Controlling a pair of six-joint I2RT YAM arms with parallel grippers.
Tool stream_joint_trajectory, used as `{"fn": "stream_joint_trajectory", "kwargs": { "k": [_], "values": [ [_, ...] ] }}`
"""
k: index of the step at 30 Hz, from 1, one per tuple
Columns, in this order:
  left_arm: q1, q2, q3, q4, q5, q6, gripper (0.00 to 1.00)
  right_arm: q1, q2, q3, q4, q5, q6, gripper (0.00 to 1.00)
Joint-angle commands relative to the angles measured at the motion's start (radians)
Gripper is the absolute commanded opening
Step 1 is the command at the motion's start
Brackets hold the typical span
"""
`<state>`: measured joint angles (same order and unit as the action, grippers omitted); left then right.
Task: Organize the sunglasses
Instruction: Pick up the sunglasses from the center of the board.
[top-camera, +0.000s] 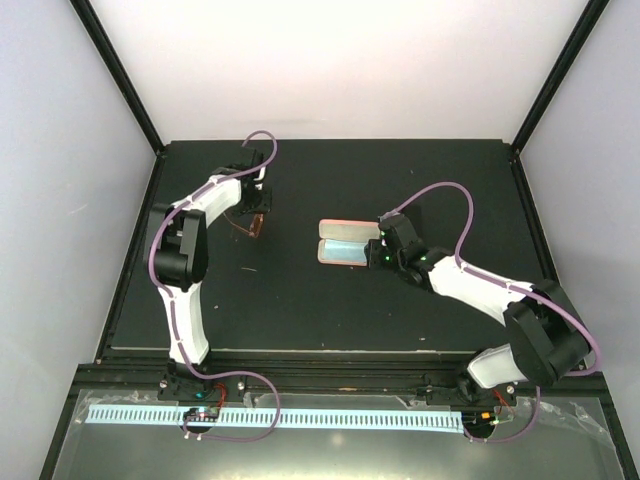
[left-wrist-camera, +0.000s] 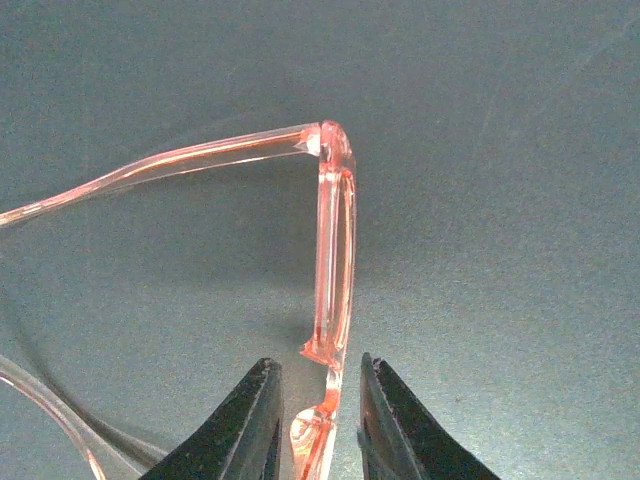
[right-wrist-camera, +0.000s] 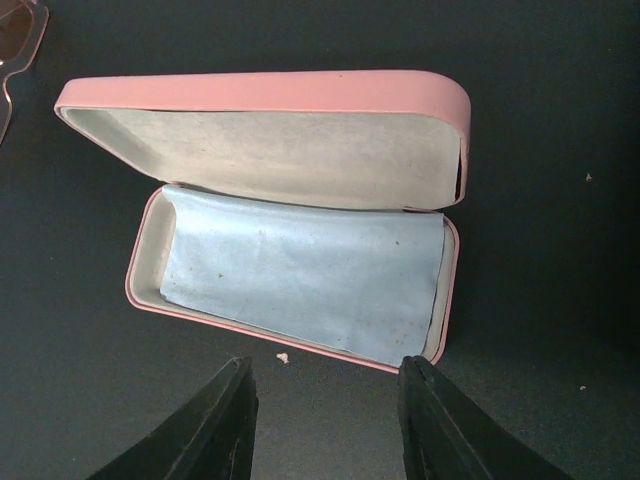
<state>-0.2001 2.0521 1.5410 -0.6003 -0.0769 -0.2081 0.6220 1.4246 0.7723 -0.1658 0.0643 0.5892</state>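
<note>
Two arms were out over the black table (top-camera: 300, 310). Nearest in, the right gripper (right-wrist-camera: 325, 365) hung open, jaws well apart with nothing between them, just short of the near rim of the pink case (right-wrist-camera: 300, 95). A small pale speck (right-wrist-camera: 282, 357) sat on the table just beside that rim.

The case lay open near table centre, with its lid tipped back on the far side and the pale lining showing. A light blue cloth (right-wrist-camera: 300, 275) lay flat in the lower half and covered most of the floor. A strip of lining was bare at one end. Nothing else was in the case.

Farther back and to the left, well apart from the case, the sunglasses (left-wrist-camera: 335, 240) sat on the table. The frame was clear red-pink. In the left wrist view the front was seen edge-on. One temple arm (left-wrist-camera: 170, 160) was unfolded and ran off to the side, and the other was partly visible lower down.

The left gripper (left-wrist-camera: 318, 370) pointed down over them. Its jaws were narrowed and straddled the frame front, one finger on each side. The gaps were slim, and I couldn't tell whether the pads were actually clamping the frame or just bracketing it.
</note>
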Motion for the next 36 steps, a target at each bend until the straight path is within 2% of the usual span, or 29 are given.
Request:
{"fn": "stream_joint_trajectory", "kwargs": {
  "k": [1, 8, 14, 19, 23, 29, 32, 36],
  "values": [
    [0.016, 0.042, 0.050, -0.068, 0.015, 0.047, 0.23, 0.004, -0.025, -0.010, 0.006, -0.001, 0.009, 0.41],
    [0.016, 0.057, 0.045, -0.092, 0.051, 0.058, 0.21, 0.005, -0.027, -0.011, 0.006, -0.004, 0.010, 0.41],
    [0.016, 0.028, 0.020, -0.086, 0.062, 0.054, 0.02, 0.006, -0.033, -0.019, 0.010, -0.004, 0.017, 0.40],
    [0.008, -0.043, 0.000, -0.086, 0.119, 0.062, 0.02, 0.006, -0.057, -0.030, 0.032, -0.028, 0.025, 0.40],
    [-0.016, -0.170, -0.080, -0.030, 0.318, 0.049, 0.01, 0.005, -0.126, -0.066, 0.116, -0.108, 0.033, 0.44],
    [-0.116, -0.446, -0.277, 0.227, 0.749, 0.005, 0.02, 0.005, -0.282, -0.164, 0.360, -0.288, 0.044, 0.65],
    [-0.201, -0.539, -0.345, 0.327, 0.867, -0.022, 0.02, 0.007, -0.342, -0.186, 0.471, -0.372, 0.075, 0.71],
    [-0.301, -0.620, -0.418, 0.466, 0.956, -0.079, 0.02, 0.005, -0.390, -0.188, 0.576, -0.439, 0.115, 0.73]
  ]
}}
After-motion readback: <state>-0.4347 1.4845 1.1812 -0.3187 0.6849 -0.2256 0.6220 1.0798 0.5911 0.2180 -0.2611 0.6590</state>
